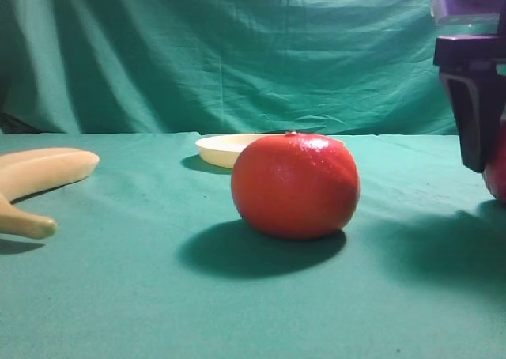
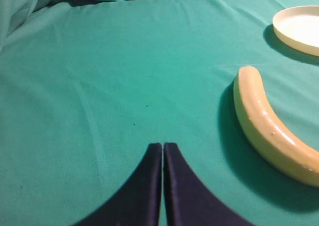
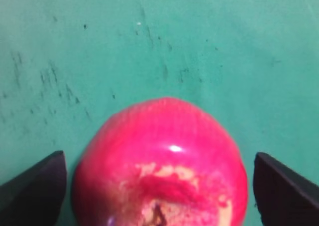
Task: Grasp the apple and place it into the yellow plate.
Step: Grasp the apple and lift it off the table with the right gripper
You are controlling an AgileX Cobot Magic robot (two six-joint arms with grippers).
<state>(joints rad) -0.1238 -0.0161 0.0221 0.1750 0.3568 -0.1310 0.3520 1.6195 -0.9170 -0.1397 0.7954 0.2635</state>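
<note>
Right wrist view shows the apple (image 3: 160,166) sitting on the green cloth (image 3: 149,47) squarely between the spread fingers of the right gripper (image 3: 158,178), a gap on each side, so nothing is clamped. That arm is plainly the nearer one; closing inward looks like the next move. Far left of it lies the yellow plate (image 1: 225,148), behind the red fruit (image 1: 295,187). Left gripper (image 2: 163,149) has its fingers pressed together, empty, left of the banana (image 2: 269,126).

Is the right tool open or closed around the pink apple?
Open. In the right wrist view, the right tool has its two dark fingers standing apart on either side of the glossy magenta-pink apple, with green cloth visible between.
</note>
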